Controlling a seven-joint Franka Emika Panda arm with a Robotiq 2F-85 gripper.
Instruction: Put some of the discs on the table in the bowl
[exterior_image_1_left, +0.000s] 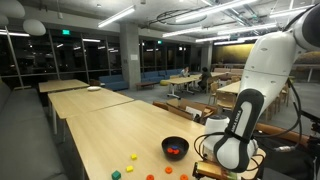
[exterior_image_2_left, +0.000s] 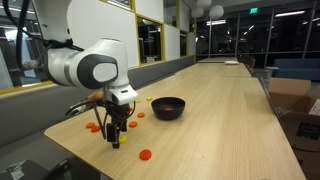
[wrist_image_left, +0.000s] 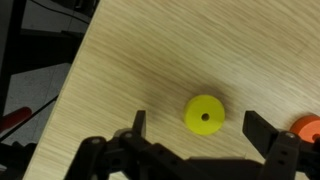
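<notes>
the pincer (wrist_image_left: 196, 128) hangs wide open and empty over a yellow disc (wrist_image_left: 205, 113) lying on the table (wrist_image_left: 150, 60), so this looks like the reach: next it should drop, close, and carry to the black bowl (exterior_image_2_left: 168, 107) nearby.

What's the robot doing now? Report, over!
Jaws open, empty, hovering over yellow disc. Bowl close by on table. Orange disc near the yellow one, nothing blocking.

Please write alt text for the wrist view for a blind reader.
A small round yellow disc lies on the pale wooden table, seen between the fingertips of the open black gripper. An orange disc peeks in at right.
</notes>
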